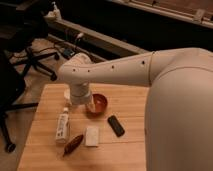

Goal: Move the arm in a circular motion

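Note:
The cream-white arm [150,70] comes in from the right as a thick rounded tube with small dark screw holes. It bends down at a bulbous joint [77,70] over the far left part of the wooden table [125,145]. The gripper [90,104] hangs below that joint, just above the left rim of a red bowl [100,103]. Its fingers are mostly hidden by the wrist.
On the table lie a white bottle [62,126], a brown pointed object [74,143], a white square pad [92,135] and a black rectangular device [116,125]. Black office chairs [30,45] stand on the floor at the left. A long ledge [100,42] runs behind the table.

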